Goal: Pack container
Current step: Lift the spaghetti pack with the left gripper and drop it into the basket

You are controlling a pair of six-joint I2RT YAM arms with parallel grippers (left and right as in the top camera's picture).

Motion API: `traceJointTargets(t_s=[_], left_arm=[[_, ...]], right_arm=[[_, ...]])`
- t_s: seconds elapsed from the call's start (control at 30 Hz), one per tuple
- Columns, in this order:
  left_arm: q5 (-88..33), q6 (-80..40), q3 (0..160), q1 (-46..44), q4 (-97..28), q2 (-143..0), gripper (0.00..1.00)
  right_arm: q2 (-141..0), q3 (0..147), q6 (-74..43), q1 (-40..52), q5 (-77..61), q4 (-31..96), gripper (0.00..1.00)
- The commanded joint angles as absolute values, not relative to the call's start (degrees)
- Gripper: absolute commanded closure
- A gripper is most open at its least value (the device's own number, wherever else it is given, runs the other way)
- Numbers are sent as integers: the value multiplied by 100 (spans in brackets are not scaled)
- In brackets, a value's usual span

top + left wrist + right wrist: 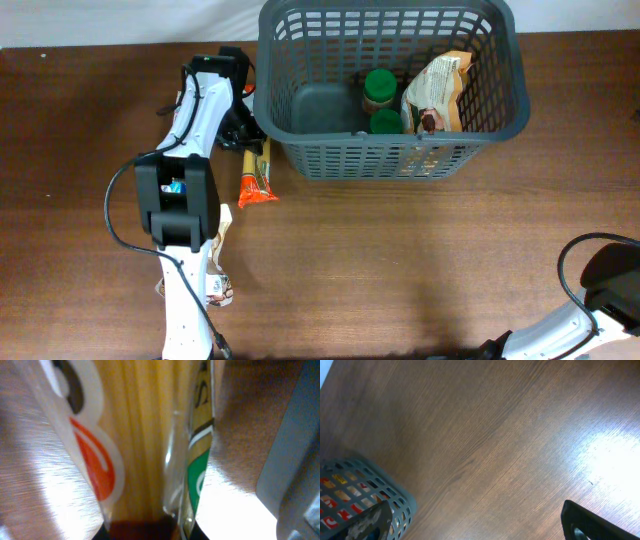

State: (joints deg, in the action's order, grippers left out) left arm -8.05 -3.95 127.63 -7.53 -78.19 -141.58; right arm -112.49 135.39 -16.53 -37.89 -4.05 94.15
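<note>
The left pincer (pixel 240 128) sits at the middle of one spaghetti packet (pixel 255 178), which lies on the desk (pixel 420 260) just left of the container (pixel 300 155). It grips the packet. The container holds two green-lidded jars (pixel 379 88) and one snack bag (pixel 436 92). Only the left wrist view shows the pasta strands. The right pincer (pixel 590 522) shows just a dark corner, but it is open.

The table (pixel 400 250) is smooth brown wood grain, with a bright sheen at the right of the right wrist view. The basket (pixel 390 160) is matt dark grey plastic. The pasta pack (pixel 150 435) is clear glossy film with printed patches. The bag (pixel 437 90) at the upper right overhead looks crinkled and shiny. The arm (pixel 185 290) at the lower left has smooth white shells.
</note>
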Motion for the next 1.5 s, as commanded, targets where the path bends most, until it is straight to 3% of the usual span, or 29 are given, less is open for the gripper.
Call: traceJointTargets(t_s=[0.0,0.13,0.37,0.5,0.67,0.9,1.37,1.47], left_arm=[[-67,-340,14112,-746,-8132,-13935,98],[443,-104,15732,-753,-8477,-13719,98],[1020,1662,18000,-1004,-8149,-13233,98],[1011,2674,17974,-1391,-7736,-12932,98],[412,5271,17880,-2314,-7594,-12934,98],[185,7122,17025,-2904,-7518,-13004,98],[189,7548,14197,-2790,-5083,-13082,95],[237,7384,13946,-2727,-4987,-13082,83]], right_arm=[[-11268,13498,-1699,-3791,-432,9411,1],[-11268,13498,-1699,-3791,-432,9411,1],[-11268,13498,-1699,-3791,-432,9411,1],[-11268,13498,-1699,-3791,-432,9411,1],[-11268,13498,-1699,-3791,-432,9411,1],[-11268,13498,-1699,-3791,-432,9411,1],[-11268,13498,-1699,-3791,-432,9411,1],[-11268,13498,-1699,-3791,-432,9411,1]])
